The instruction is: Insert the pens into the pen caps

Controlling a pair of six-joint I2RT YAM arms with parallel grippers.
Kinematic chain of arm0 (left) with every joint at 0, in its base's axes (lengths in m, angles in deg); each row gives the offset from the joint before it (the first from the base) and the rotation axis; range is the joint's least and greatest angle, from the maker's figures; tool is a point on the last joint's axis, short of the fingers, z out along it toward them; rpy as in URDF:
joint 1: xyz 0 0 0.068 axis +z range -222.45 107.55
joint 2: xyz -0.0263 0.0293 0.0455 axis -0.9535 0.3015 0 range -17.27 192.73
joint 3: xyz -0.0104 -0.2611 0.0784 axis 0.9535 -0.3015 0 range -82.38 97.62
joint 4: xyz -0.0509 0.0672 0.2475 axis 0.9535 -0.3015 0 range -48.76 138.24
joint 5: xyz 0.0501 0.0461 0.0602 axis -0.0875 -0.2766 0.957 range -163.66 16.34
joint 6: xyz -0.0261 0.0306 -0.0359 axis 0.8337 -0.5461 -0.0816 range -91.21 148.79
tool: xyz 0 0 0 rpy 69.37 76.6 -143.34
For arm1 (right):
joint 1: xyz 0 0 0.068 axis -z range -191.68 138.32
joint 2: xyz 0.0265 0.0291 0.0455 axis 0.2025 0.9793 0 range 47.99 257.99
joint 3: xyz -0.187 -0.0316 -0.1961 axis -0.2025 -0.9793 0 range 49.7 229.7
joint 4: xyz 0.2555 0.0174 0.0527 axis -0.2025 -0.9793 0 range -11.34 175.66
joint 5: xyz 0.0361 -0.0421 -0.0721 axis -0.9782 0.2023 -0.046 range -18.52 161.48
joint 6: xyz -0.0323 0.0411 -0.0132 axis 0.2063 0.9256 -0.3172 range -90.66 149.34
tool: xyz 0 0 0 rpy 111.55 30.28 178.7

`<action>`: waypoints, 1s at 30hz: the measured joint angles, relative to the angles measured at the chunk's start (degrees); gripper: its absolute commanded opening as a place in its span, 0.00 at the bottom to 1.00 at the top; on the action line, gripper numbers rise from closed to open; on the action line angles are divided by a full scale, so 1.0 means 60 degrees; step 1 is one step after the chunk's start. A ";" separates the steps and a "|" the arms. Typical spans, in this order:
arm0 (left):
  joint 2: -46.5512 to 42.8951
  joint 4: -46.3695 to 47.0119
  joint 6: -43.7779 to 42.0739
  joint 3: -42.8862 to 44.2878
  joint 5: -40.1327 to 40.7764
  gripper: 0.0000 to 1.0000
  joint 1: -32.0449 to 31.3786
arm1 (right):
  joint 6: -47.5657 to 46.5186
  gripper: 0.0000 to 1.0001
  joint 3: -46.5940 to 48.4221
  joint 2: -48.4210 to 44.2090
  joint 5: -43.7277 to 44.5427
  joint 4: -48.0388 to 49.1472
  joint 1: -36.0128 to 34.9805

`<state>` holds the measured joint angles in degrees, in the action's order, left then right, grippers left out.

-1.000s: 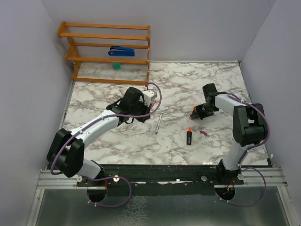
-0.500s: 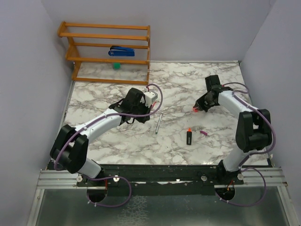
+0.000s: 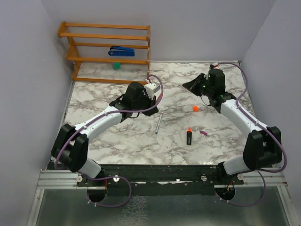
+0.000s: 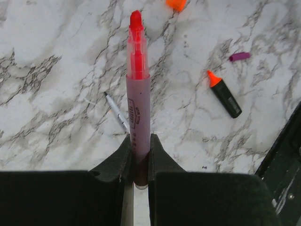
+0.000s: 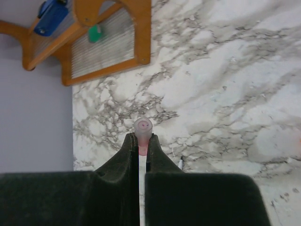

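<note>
Table (image 3: pixel 117 136) of marbled white carries all the loose pieces, and a wooden rack (image 3: pixel 108 27) at its far left corner keeps the blue stapler (image 3: pixel 122 51) and green ball (image 3: pixel 116 66) out of the working area.

Both arms are raised over the middle of the table, turned toward each other, which looks like a set-up for joining two parts in the air. The left pincer (image 4: pixel 139 141) is narrowed onto the rear end of the pink pen (image 4: pixel 138 103), so its red tip juts forward, free to enter a cap. The right pincer (image 5: pixel 140 141) is pinched almost shut on the pale pink cap (image 5: pixel 143 126), held by its lower part with one round end left exposed. I cannot tell whether that end is the open mouth.

The silver-grey pen (image 3: pixel 158 123) lies flat between the arms. The black marker (image 3: pixel 189 136) lies nearer the right arm, orange tip bare. Both probably wait their turn. The orange cap (image 3: pixel 195 108) rests beyond the marker, and the magenta cap (image 3: pixel 203 133) lies just beside the marker, to its right.
</note>
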<state>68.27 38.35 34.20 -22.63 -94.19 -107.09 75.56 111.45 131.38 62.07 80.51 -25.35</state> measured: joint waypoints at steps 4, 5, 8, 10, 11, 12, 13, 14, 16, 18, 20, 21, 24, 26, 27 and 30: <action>0.0062 0.0790 0.0648 0.0007 -0.0554 0.00 0.0000 | -0.0058 0.00 -0.0324 0.0058 -0.1177 0.1574 -0.0160; 0.0102 0.1078 0.0863 0.0007 -0.0667 0.00 0.0000 | -0.0062 0.00 -0.0324 0.0058 -0.1435 0.1938 -0.0200; 0.0160 0.1712 0.1315 0.0007 -0.0845 0.00 0.0000 | -0.0073 0.00 -0.0324 0.0058 -0.2222 0.3133 -0.0452; 0.0171 0.2051 0.1570 0.0004 -0.0958 0.00 0.0000 | -0.0084 0.00 -0.0324 0.0058 -0.2699 0.3730 -0.0648; 0.0182 0.2299 0.1698 0.0004 -0.1031 0.00 0.0000 | -0.0117 0.00 -0.0324 0.0058 -0.2943 0.4025 -0.0758; 0.0193 0.2484 0.1854 -0.0007 -0.1107 0.00 0.0000 | -0.0146 0.00 -0.0324 0.0055 -0.3100 0.4197 -0.0823; 0.0208 0.2677 0.1974 -0.0029 -0.1191 0.00 0.0000 | -0.0186 0.00 -0.0324 0.0055 -0.3242 0.4335 -0.0896; 0.0226 0.2922 0.2131 -0.0073 -0.1275 0.00 0.0000 | -0.0237 0.00 -0.0321 0.0051 -0.3359 0.4415 -0.0980; 0.0251 0.3209 0.2346 -0.0135 -0.1395 0.00 0.0000 | -0.0386 0.00 -0.0313 0.0047 -0.3519 0.4444 -0.1089; 0.0302 0.3410 0.2488 -0.0160 -0.1472 0.00 0.0000 | -0.0488 0.00 -0.0313 0.0047 -0.3614 0.4444 -0.1115; 0.0357 0.3541 0.2586 -0.0160 -0.1497 0.00 0.0000 | -0.0568 0.00 -0.0302 0.0047 -0.3668 0.4444 -0.1111; 0.0375 0.3577 0.2601 -0.0160 -0.1501 0.00 0.0000 | -0.0594 0.00 -0.0302 0.0047 -0.3672 0.4441 -0.1115; 0.0426 0.3661 0.2637 -0.0160 -0.1504 0.00 0.0000 | -0.0699 0.00 -0.0302 0.0033 -0.3676 0.4433 -0.1115; 0.0463 0.3690 0.2634 -0.0160 -0.1504 0.00 0.0000 | -0.0736 0.00 -0.0302 0.0018 -0.3687 0.4437 -0.1115; 0.0474 0.3694 0.2634 -0.0160 -0.1504 0.00 0.0000 | -0.0761 0.00 -0.0302 0.0011 -0.3701 0.4433 -0.1115; 0.0481 0.3701 0.2626 -0.0160 -0.1504 0.00 0.0000 | -0.0834 0.00 -0.0302 -0.0007 -0.3738 0.4419 -0.1126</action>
<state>71.15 60.56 49.96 -23.59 -103.22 -107.09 70.55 109.64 131.34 39.65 107.02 -32.11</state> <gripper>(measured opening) 0.098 0.046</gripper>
